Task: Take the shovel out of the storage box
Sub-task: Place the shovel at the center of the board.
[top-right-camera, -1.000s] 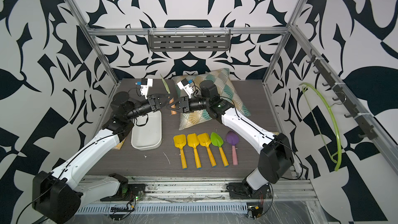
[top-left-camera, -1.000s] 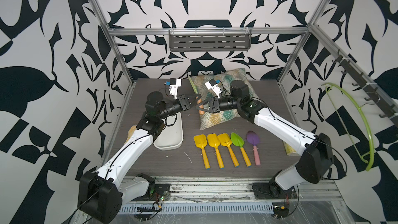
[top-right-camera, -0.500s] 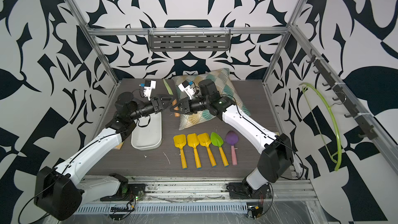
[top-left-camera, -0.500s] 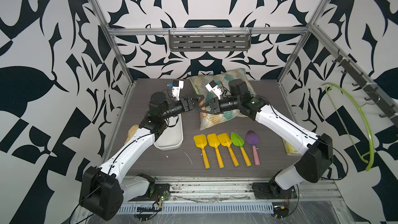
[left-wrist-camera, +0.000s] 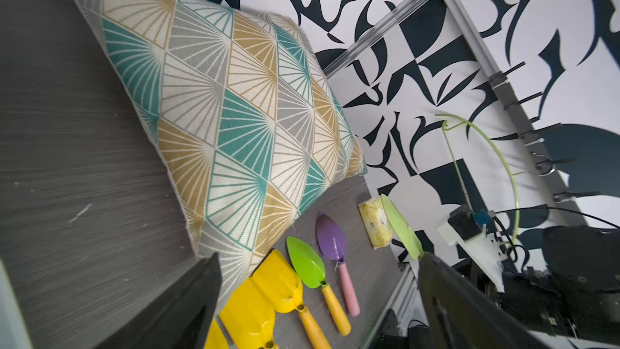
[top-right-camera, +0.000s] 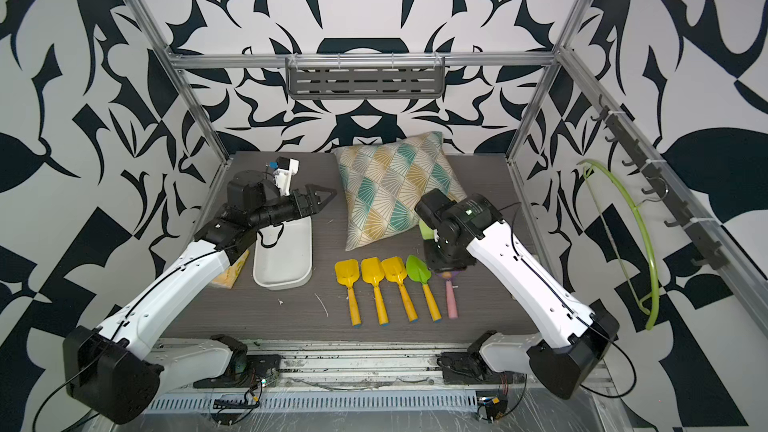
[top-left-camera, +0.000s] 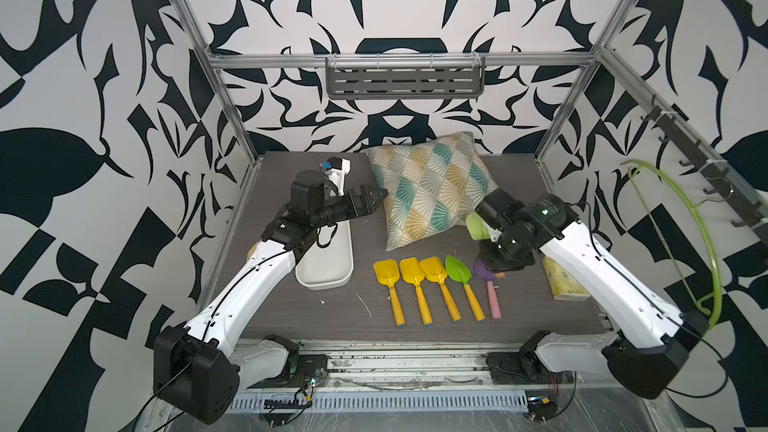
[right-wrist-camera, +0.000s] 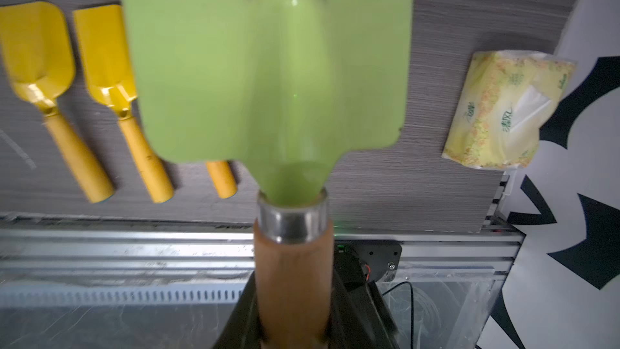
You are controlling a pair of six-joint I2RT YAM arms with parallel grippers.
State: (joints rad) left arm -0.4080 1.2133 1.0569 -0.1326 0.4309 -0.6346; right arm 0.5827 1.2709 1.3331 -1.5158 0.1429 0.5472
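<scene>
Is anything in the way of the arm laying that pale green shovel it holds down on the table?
No, probably not. The right tool grips the light green shovel right above the purple shovel, whose blade it partly hides. The tissue pack lies beside; bare table between them looks free.

The pale green shovel (top-left-camera: 477,227) juts from right arm (top-left-camera: 582,268), apart from storage box (top-left-camera: 326,274).

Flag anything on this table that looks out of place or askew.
Nothing looks spilled or broken. The pillow lies at a slant on the table. Thin white scraps lie in front of the storage box. The right tool holds a pale green shovel off the table.
</scene>
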